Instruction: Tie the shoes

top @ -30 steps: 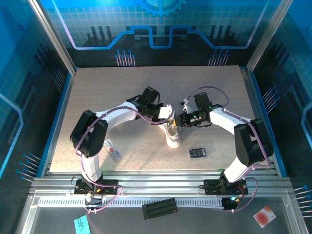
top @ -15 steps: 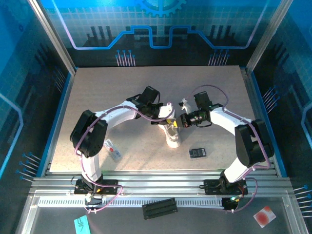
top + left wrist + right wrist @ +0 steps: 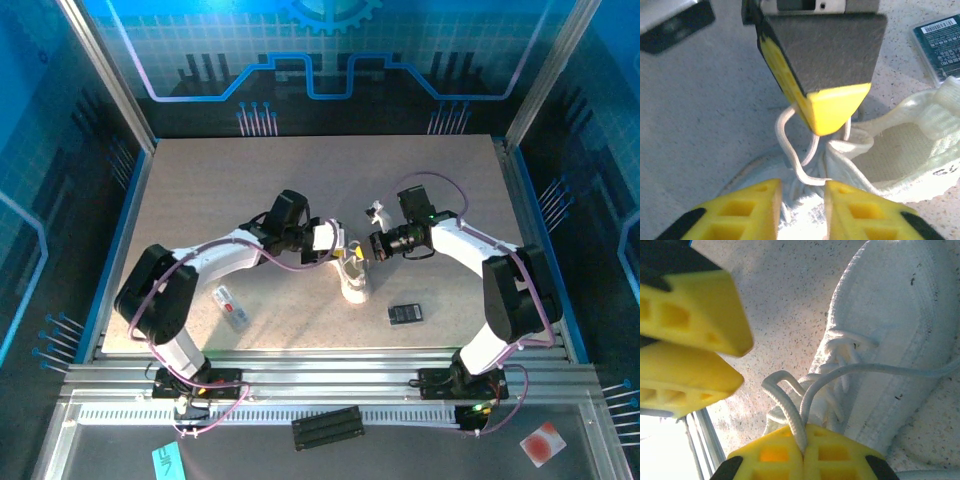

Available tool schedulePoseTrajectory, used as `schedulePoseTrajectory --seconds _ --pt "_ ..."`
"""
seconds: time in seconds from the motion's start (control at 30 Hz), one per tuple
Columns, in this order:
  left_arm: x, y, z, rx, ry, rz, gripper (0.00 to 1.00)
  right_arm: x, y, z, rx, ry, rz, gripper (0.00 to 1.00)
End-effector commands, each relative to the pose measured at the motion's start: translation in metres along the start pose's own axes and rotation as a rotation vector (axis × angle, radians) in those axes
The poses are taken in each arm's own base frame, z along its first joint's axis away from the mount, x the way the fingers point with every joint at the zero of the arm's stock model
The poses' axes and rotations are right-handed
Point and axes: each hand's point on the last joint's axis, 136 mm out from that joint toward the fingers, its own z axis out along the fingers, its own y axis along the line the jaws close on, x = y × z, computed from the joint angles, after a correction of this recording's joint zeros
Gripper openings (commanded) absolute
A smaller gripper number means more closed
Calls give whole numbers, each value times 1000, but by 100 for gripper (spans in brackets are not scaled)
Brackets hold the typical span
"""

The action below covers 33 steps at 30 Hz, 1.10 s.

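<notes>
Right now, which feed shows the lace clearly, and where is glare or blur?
Left wrist: thin white lace sharp, but glare washes out the small white knit sneaker by the left hand. Right wrist: lace loop crisp at the right hand; bottom-left corner blown out. Top external: even light, lace too fine to resolve.

**No legible writing in view**

The flat dark rectangle [image 3: 940,47] carries a white barcode strip whose fine print is too small to read. Dark lettering on the sneaker [image 3: 900,155] near its sole is blurred and cut off. The white tag [image 3: 231,307] bears red marks, unreadable.
</notes>
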Motion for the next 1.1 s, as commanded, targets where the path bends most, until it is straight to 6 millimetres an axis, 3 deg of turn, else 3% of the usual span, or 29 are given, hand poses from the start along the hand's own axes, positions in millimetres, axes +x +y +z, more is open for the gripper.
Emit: schedulePoseTrajectory --seconds 0.0,0.27,0.4,0.6,0.7,0.8,1.07 --pt "-27 4 -6 -58 -72 90 25 -9 14 -8 -34 -23 -39 0" --pt "-21 6 3 -68 -42 51 28 -11 13 -11 -4 -39 -60 0" --pt "-18 29 -4 -141 -34 -74 30 -15 13 -14 50 -71 -105 0" --pt "-3 46 -17 -74 -43 -137 43 -22 17 -16 89 -108 -169 0" --pt "9 40 -18 19 -32 -41 50 -21 18 -16 87 -115 -185 0" --pt "13 37 -12 60 -43 79 63 -18 18 -15 86 -119 -191 0" --pt "8 22 11 211 -64 146 67 -22 22 -19 88 -174 -221 0"
